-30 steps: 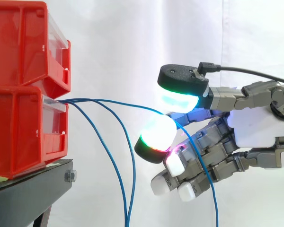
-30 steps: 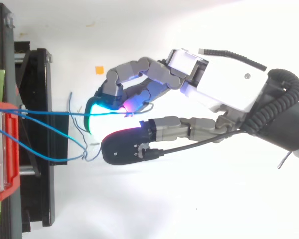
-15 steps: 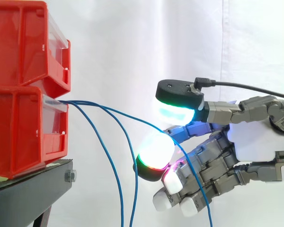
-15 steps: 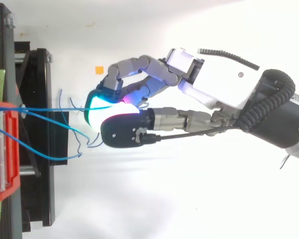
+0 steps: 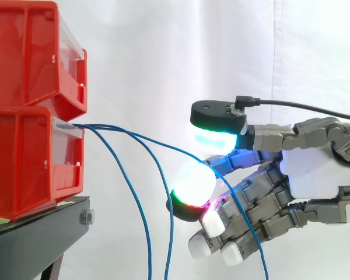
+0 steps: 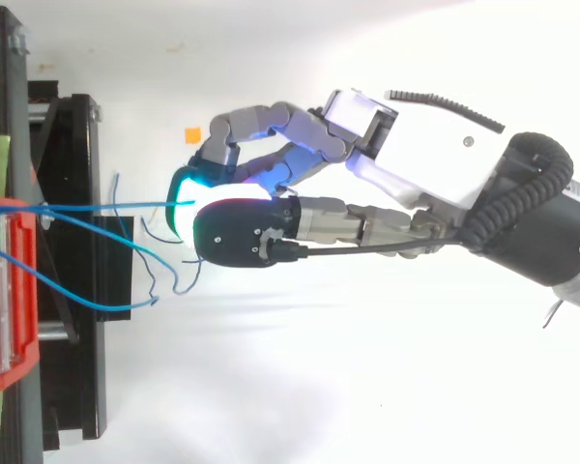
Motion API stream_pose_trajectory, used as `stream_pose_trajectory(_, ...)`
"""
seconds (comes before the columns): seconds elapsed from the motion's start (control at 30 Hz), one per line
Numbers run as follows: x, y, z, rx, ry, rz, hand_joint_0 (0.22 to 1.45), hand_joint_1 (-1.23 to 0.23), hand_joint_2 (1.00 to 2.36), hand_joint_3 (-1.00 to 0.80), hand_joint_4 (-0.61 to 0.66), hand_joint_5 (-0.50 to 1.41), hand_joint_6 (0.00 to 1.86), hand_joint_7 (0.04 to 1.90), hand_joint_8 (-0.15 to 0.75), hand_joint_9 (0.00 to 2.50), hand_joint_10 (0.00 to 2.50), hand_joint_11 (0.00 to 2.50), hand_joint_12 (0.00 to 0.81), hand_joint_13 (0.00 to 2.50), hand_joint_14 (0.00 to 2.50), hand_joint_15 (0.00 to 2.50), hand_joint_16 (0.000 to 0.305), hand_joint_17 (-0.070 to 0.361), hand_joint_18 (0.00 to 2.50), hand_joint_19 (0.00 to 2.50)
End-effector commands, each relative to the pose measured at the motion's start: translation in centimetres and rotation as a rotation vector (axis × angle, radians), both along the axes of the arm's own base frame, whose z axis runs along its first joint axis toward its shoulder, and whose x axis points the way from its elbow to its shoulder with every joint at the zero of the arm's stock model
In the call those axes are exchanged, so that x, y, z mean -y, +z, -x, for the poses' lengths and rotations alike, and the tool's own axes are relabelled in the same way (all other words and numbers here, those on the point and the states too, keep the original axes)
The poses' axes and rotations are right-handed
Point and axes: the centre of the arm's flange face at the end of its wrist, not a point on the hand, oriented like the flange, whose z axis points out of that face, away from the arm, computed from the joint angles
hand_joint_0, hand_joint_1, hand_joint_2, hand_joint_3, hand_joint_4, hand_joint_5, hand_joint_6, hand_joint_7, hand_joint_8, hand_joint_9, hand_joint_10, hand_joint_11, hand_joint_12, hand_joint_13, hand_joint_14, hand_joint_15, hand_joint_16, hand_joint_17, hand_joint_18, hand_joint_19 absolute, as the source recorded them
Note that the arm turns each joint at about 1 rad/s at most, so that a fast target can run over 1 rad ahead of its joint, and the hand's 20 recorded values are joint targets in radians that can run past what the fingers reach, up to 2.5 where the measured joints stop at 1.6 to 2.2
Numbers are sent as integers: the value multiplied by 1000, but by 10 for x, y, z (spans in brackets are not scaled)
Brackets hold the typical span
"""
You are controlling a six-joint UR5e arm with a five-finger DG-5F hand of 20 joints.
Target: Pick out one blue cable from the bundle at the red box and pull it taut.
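Three thin blue cables leave the front of the lower red bin (image 5: 29,157). One blue cable (image 5: 163,144) arcs right, slightly slack, into my hand (image 5: 309,169). It passes between the thumb's green-cyan pad (image 5: 214,133) above and a white-glowing fingertip (image 5: 192,185) below, then drops past the curled fingers. In the top view this cable (image 6: 106,206) runs almost straight from the bin (image 6: 0,290) to the hand (image 6: 425,155), with the thumb lying over the fingertip. The hand is shut on it in a pinch.
The two other blue cables (image 5: 137,204) (image 5: 168,216) hang down in loops between bin and hand. A second red bin (image 5: 29,52) is stacked on top. Both rest on the black stand (image 5: 41,233). A small orange mark (image 6: 190,134) lies on the white floor.
The thumb has come down and swung over the glowing fingertip, closing the gap round the blue cable. The hand has shifted slightly toward the bins; the loose cables swayed.
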Motion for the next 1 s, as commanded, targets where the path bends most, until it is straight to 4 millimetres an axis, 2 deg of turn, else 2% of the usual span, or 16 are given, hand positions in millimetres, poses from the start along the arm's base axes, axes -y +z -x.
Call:
stream_pose_trajectory(0.0,1,0,0,1,-8,1,639,-462,1019,-250,153,-120,604,1237,261,1028,19,601,339,780,11,268,53,119,642,553)
stream_pose_trajectory(0.13,1,0,0,1,-10,1,635,-516,1020,-181,142,-116,575,1280,268,1026,21,600,341,780,11,271,53,120,649,544)
stream_pose_trajectory(0.23,1,0,0,0,-10,2,636,-617,1015,-123,158,-121,588,1247,282,1032,21,597,357,793,11,265,57,128,676,527)
stream_pose_trajectory(0.33,1,0,0,0,-10,2,629,-651,1014,-142,153,-127,603,1218,282,1018,20,583,360,796,10,266,58,130,679,521)
stream_pose_trajectory(0.43,1,0,0,2,-10,2,599,-600,1017,-247,125,-128,594,1261,263,997,21,600,344,776,11,274,54,121,643,554)
stream_pose_trajectory(0.5,1,1,0,3,-10,2,585,-439,1008,-416,132,-129,608,1227,271,1018,21,607,347,780,11,275,54,121,648,552)
stream_pose_trajectory(0.6,1,1,-1,9,-10,0,589,-379,1006,-440,125,-127,618,1210,270,1034,22,600,343,797,11,273,54,121,669,549)
stream_pose_trajectory(0.8,-1,1,-1,12,-8,-1,600,-383,1008,-415,126,-121,641,1193,270,1060,19,606,341,805,11,273,53,120,681,559)
stream_pose_trajectory(0.97,-1,1,-1,12,-8,-1,624,-488,1018,-300,130,-115,662,1158,272,1083,20,617,342,814,11,270,52,117,696,539)
